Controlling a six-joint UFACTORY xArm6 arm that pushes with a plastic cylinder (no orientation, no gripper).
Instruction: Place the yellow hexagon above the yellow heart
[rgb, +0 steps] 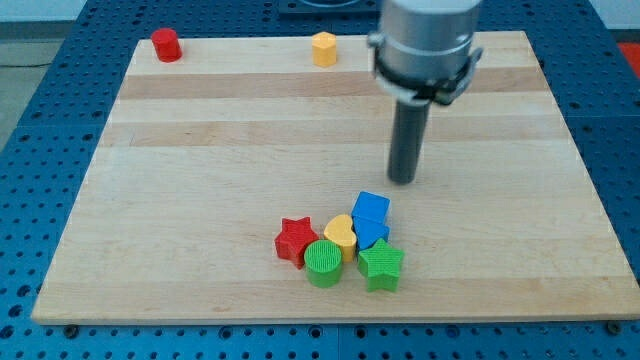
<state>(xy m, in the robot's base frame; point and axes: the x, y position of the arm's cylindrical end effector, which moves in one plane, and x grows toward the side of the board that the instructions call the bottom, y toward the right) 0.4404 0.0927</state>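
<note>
My tip (402, 181) is dark grey, almost black, below a silvery metal collar (425, 40). The board (200, 150) is pale wood with lighter and darker stripes; the blue surface (40, 110) around it is dotted with small holes. At 12 o'clock sits the yellow hexagon (324, 48), at 10 the red block (166, 45). At 6 cluster the yellow heart (341, 233), red star (295, 240), green cylinder (323, 262), green star (381, 265) and two blue blocks (371, 210) (370, 234).
</note>
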